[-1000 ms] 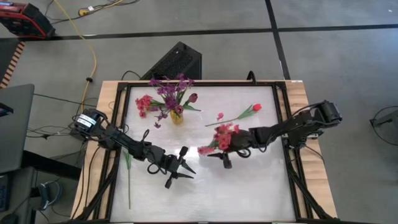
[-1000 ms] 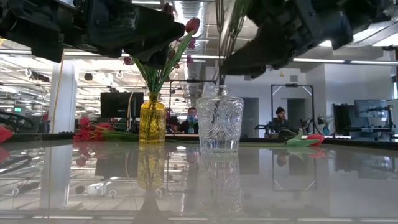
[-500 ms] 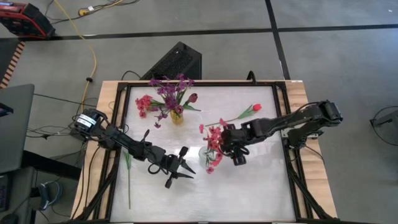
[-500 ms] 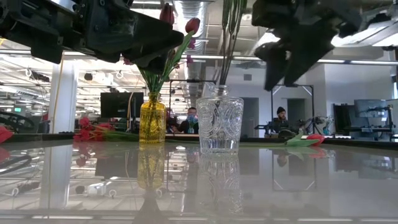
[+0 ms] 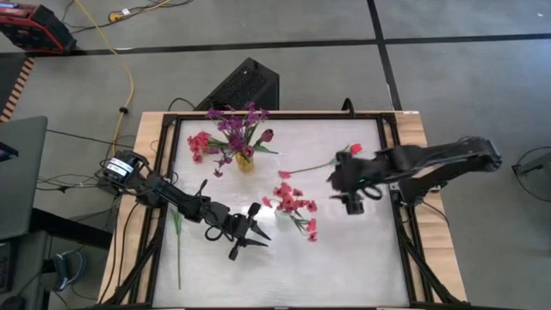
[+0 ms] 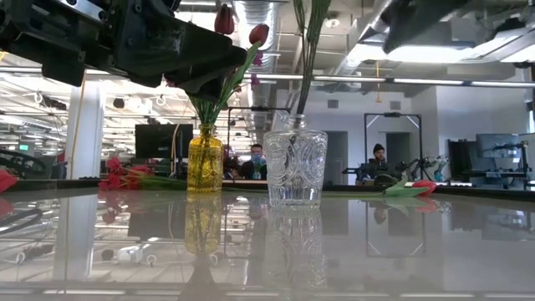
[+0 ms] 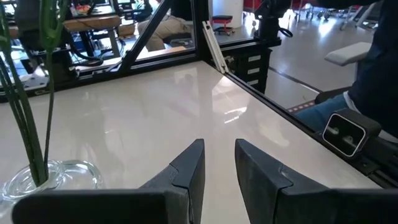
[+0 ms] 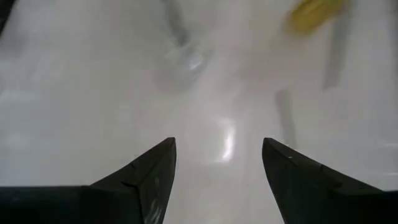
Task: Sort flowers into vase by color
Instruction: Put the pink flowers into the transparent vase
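Note:
A red-pink blossom sprig point(image 5: 293, 203) stands in the clear glass vase point(image 6: 295, 167) at mid-table, its green stalks point(image 6: 308, 50) rising out of the neck. The yellow vase point(image 5: 245, 160) behind it holds purple sprigs and a dark maroon tulip. A red tulip point(image 5: 348, 151) and another red-pink sprig point(image 5: 199, 143) lie flat on the table. My right gripper point(image 5: 346, 191) is open and empty, to the right of the clear vase. My left gripper point(image 5: 247, 232) hovers open and empty to the near left of the clear vase point(image 7: 50, 177).
A bare green stalk point(image 5: 178, 250) lies along the table's left side. A black frame point(image 5: 392, 172) rims the table. The near right corner of the table point(image 5: 327, 267) holds nothing. People sit at desks in the room beyond point(image 6: 376, 159).
My right gripper has let go of the red-pink sprig over the clear vase and gone up and toward the table's right edge. The sprig now stands in the vase on its own, its blossoms spread toward the far side and the right.

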`<action>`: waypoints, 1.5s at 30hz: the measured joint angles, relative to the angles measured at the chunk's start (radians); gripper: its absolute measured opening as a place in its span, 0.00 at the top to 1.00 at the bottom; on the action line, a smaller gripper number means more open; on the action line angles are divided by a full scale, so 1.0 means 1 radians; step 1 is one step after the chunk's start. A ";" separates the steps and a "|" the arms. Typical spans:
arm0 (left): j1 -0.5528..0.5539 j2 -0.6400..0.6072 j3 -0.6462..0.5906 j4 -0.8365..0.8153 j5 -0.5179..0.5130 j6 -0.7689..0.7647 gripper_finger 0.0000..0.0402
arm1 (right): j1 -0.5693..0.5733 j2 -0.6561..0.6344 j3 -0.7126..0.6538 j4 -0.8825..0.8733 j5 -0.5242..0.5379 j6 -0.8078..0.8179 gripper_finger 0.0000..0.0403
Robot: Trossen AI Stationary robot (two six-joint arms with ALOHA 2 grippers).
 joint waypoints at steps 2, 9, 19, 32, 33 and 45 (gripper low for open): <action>0.000 0.000 0.000 0.000 0.000 -0.007 0.80 | -0.032 -0.043 0.001 0.021 0.057 -0.020 0.34; 0.005 0.000 0.000 0.003 -0.005 -0.091 0.81 | -0.402 -0.046 -0.077 0.291 -0.214 -0.213 0.34; 0.009 0.000 0.000 -0.020 -0.003 -0.281 0.81 | -0.817 0.328 -0.232 0.825 -0.532 -0.197 0.34; 0.013 0.000 0.000 -0.021 -0.048 -0.268 0.81 | -0.731 0.746 -0.102 1.105 -0.534 -0.152 0.34; 0.013 0.000 0.000 -0.021 -0.048 -0.256 0.81 | -0.716 0.766 -0.083 1.105 -0.515 -0.140 0.34; 0.013 -0.001 0.000 -0.053 -0.048 -0.122 0.81 | -0.591 0.853 0.026 1.004 -0.184 -0.124 0.35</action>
